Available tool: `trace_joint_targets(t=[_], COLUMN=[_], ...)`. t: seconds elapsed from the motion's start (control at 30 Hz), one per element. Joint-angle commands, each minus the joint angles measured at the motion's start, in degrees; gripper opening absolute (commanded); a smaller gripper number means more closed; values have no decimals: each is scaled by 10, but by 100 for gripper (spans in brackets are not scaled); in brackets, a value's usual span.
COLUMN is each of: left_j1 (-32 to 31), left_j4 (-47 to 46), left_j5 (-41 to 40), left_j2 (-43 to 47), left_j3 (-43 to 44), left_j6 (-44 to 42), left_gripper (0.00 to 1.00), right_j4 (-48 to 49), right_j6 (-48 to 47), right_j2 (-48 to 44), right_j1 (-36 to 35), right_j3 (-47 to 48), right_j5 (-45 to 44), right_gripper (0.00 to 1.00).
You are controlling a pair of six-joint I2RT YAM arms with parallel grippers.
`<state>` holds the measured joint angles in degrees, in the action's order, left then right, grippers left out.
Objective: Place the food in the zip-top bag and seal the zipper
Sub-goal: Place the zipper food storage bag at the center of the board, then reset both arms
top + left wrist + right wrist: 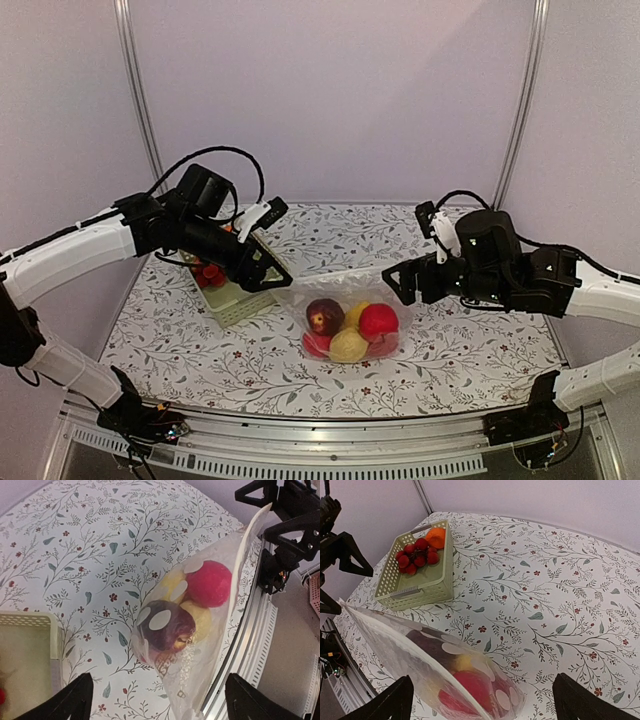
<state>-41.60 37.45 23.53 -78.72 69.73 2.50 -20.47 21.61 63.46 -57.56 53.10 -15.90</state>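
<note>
left gripper [279,276] gaped wide, empty | right gripper [393,281] gaped wide, empty | clear crinkly plastic bag [340,296] held red, maroon, yellow toy fruits [378,320]

Basket [235,300] crowds left of the zip-top bag [345,290]; table [480,340] rightward lies open.

Soft, even light from overhead fills all three views, with only faint shadows on the floral table [200,350]. Whitish oval patches that look like glare sit on the zip-top bag [200,645]. The basket [25,650] is blurred in the left wrist view, and the top view bends slightly at its edges
</note>
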Motion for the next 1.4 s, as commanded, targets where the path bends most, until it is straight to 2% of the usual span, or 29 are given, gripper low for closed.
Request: trace_joint_targets(t=[0.0,0.2,0.43,0.63,0.8,0.93,1.07,1.2,1.37], left_j1=[7,36,91,163,251,320,377,399,399], left_j4=[-55,-85,-120,-177,-203,-217,-228,-283,-384], left_j5=[-15,-23,-61,-123,-157,-190,-278,-350,-371], left_j2=[31,38,54,95,117,143,182,233,289], left_j3=[-20,-26,-46,-111,-165,-199,-230,-289,-380], left_j6=[31,67,110,149,181,172,163,152,140], left_gripper=[95,98,98,100,100,100,100,99,100], right_j4=[-41,-62,-76,-88,-87,-88,-86,-72,-15], right_j6=[17,28,39,44,41,34,22,8,-15], right_j2=[-13,-23,-48,-43,-35,-43,-60,-90,-156], right_j1=[7,47,134,210,273,331,394,449,482], right_j3=[25,34,51,54,33,7,-17,-46,-109], right_j5=[-71,-65,-15,24,47,63,73,78,57], right_gripper=[99,99,99,99,99,99,99,99,99])
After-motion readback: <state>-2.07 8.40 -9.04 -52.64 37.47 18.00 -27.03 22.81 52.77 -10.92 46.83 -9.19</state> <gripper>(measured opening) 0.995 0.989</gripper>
